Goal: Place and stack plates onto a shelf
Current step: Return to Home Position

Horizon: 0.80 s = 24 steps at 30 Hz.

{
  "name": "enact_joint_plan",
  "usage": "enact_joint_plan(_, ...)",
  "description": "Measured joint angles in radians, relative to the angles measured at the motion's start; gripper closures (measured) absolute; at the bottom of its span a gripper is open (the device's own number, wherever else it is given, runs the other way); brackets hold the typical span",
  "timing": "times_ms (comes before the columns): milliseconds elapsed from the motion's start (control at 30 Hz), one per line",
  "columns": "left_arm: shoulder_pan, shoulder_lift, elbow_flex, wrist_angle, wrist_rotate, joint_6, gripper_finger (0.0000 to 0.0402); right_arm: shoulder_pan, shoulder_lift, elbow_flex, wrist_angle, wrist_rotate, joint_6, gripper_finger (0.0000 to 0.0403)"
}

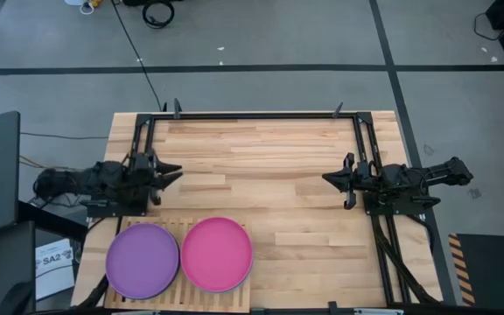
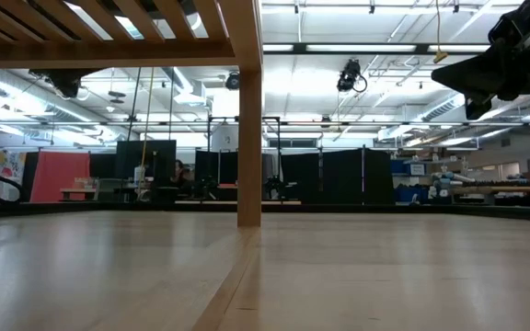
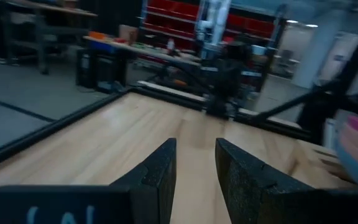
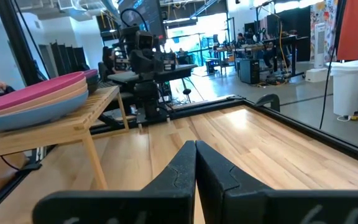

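The shelf (image 1: pixel 180 227), a light slatted wooden rack on legs, stands at the table's near left. On it lie two stacks of plates: a purple plate (image 1: pixel 142 260) tops the left one and a magenta plate (image 1: pixel 216 254) the right one. The right wrist view shows the magenta plate (image 4: pixel 39 90) lying on a salmon and a blue one. My left gripper (image 1: pixel 175 172) hovers level at the table's left edge, just beyond the shelf's far side, open (image 3: pixel 194 168) with nothing between its fingers. My right gripper (image 1: pixel 326 178) waits at the right side, shut (image 4: pixel 196 155) and holding nothing.
The butcher-block tabletop (image 1: pixel 269 166) lies bare between the two arms. A black frame rail (image 1: pixel 252 115) runs along the far edge and down both sides. In the low view the shelf's leg (image 2: pixel 249 138) stands on the table, with the slats overhead.
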Motion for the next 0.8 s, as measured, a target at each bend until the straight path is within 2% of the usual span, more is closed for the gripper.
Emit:
enact_joint_plan(100,0.072,0.0,0.0,0.02,0.109,0.019,0.0285,0.0,0.0,0.0,0.0,0.0,0.0,0.0389)
enact_joint_plan(267,0.141,-0.002,0.0,0.073,0.16,0.052,0.0285,0.0,0.0,0.0,0.0,0.0,0.0,0.0389)
enact_joint_plan(333,0.148,-0.002,-0.011,0.088,0.171,0.059,0.0285,0.0,0.0,0.0,0.0,0.0,0.0,0.0389)
enact_joint_plan(567,0.149,-0.002,-0.205,0.346,0.252,0.114,0.0285,0.0,0.0,0.0,0.0,0.0,0.0,0.0389)
enact_joint_plan(800,0.149,-0.01,-0.212,0.374,0.25,0.166,0.0285,0.0,0.0,0.0,0.0,0.0,0.0,0.0389)
